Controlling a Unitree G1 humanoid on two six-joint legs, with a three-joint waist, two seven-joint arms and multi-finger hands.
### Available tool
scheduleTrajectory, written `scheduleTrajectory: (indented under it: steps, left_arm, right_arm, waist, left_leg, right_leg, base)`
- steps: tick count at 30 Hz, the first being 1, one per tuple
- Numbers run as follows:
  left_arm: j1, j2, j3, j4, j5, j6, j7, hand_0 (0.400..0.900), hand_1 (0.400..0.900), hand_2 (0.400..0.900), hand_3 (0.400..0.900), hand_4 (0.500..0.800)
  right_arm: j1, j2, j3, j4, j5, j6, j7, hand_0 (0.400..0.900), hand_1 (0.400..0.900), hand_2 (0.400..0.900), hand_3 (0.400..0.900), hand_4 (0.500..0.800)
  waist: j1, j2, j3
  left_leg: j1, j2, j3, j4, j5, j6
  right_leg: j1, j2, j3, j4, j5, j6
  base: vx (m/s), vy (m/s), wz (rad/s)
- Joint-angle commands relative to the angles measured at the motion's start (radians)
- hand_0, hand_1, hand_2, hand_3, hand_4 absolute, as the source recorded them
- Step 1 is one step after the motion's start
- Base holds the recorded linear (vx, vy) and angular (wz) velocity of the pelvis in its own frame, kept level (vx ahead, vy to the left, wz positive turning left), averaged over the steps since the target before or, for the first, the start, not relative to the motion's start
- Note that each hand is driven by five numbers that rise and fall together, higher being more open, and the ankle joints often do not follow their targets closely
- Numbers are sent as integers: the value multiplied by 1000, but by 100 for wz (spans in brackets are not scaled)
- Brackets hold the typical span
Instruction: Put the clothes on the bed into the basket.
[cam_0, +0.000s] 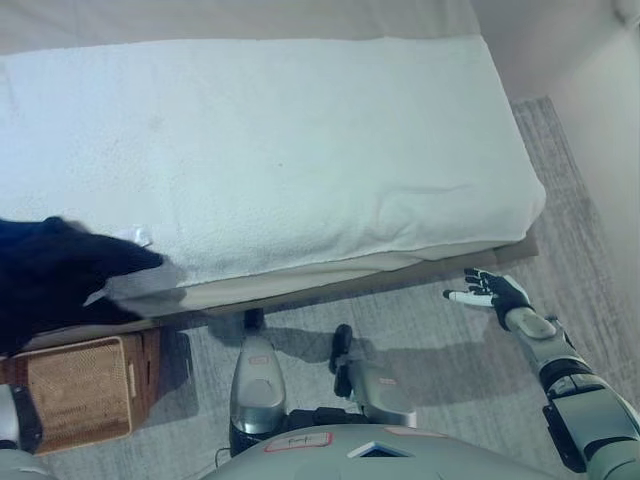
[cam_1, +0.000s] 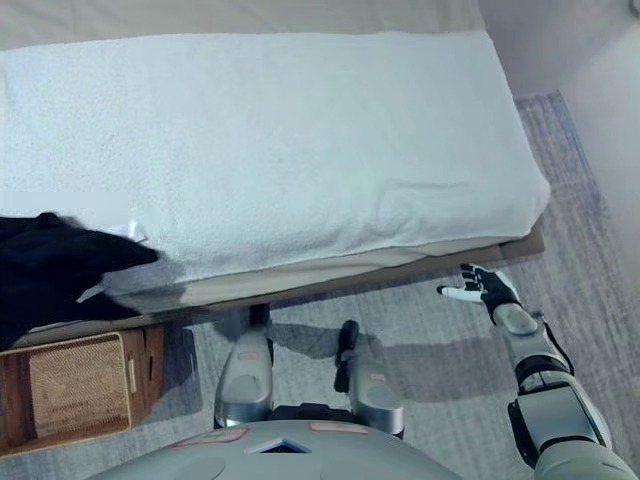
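A black garment (cam_0: 55, 280) hangs at the left edge of the bed (cam_0: 300, 150), above a woven basket (cam_0: 80, 392) on the floor. It also shows in the right eye view (cam_1: 50, 270), over the basket (cam_1: 75, 385). My left arm comes up at the lower left edge, and its hand is hidden behind the black garment. My right hand (cam_0: 490, 292) is held out with straight fingers and is empty, over the floor by the bed's near right corner.
The bed has a white textured cover and a beige base edge (cam_0: 330, 280). The basket sits on the floor against the bed's near side. A grey carpet (cam_0: 450, 350) covers the floor. A pale wall (cam_0: 610, 100) stands at the right.
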Motion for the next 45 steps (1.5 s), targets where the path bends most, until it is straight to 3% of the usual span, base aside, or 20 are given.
scheduleTrajectory:
  steps: [1, 3, 5, 10, 19, 24, 25, 26, 45]
  left_arm:
    - [112, 198, 33, 36, 60, -29, 43, 400, 400, 400, 400, 500]
    - [178, 246, 82, 71, 102, -20, 39, 400, 400, 400, 400, 500]
    - [213, 244, 109, 91, 127, -10, 40, 400, 400, 400, 400, 500]
    - [334, 255, 255, 120, 103, 5, 31, 400, 400, 400, 400, 500]
    - [325, 224, 240, 143, 87, 11, 20, 400, 400, 400, 400, 500]
    - [346, 208, 261, 165, 81, 25, 13, 400, 400, 400, 400, 500]
    - [352, 205, 271, 167, 75, 27, 12, 608, 608, 608, 608, 625]
    - [355, 201, 277, 169, 71, 27, 10, 900, 900, 900, 900, 800]
    - [322, 192, 240, 150, 65, 11, 9, 900, 900, 900, 900, 800]
  right_arm:
    - [31, -100, -22, -40, 6, -24, -5, 900, 900, 900, 900, 800]
    - [35, -97, -22, -45, 8, -25, 2, 900, 900, 900, 900, 800]
    - [37, -92, -23, -55, 10, -26, 5, 900, 900, 900, 900, 800]
    - [50, -91, -26, -74, 6, -18, 17, 900, 900, 900, 900, 800]
    - [33, -82, -13, -67, 6, -11, 36, 900, 900, 900, 900, 800]
    - [34, -96, -24, -73, 2, -8, 42, 900, 900, 900, 900, 800]
    - [37, -100, -27, -72, 1, -7, 42, 900, 900, 900, 900, 800]
    - [37, -101, -27, -74, 0, -7, 44, 900, 900, 900, 900, 800]
    - [65, -103, -37, -63, 2, -1, 53, 900, 900, 900, 900, 800]
  waist:
    - [45, -30, -85]
    - [61, -36, -87]
    - [69, -41, -90]
    - [97, -45, -98]
    - [109, -46, -101]
    - [110, -45, -104]
    - [110, -45, -106]
    - [109, -45, -107]
    - [118, -42, -127]
  left_leg:
    - [-70, 44, -70, 81, -14, -18]
    - [-69, 43, -69, 83, -19, -14]
    - [-66, 37, -66, 81, -23, -11]
    - [-59, 27, -60, 81, -30, -4]
    - [-68, 15, -76, 86, -27, -5]
    - [-65, 18, -84, 85, -24, -9]
    - [-64, 19, -86, 85, -23, -10]
    - [-63, 19, -87, 85, -24, -11]
    - [-52, 20, -112, 63, -4, -23]
  right_leg:
    - [19, -113, 34, 66, -16, 121]
    - [23, -117, 32, 65, -12, 127]
    - [26, -122, 31, 63, -9, 130]
    - [36, -133, 26, 60, -6, 133]
    - [48, -137, 8, 61, -18, 128]
    - [56, -132, 3, 63, -28, 125]
    - [58, -132, 4, 63, -29, 124]
    - [60, -131, 4, 63, -29, 123]
    - [87, -122, -21, 63, -51, 113]
  base:
    - [0, 0, 0]
    - [0, 0, 0]
    - [26, 39, 1]
    - [19, 41, 0]
    - [4, 16, 6]
    - [0, 0, 0]
    - [0, 0, 0]
    - [0, 0, 0]
    - [-2, -4, 3]
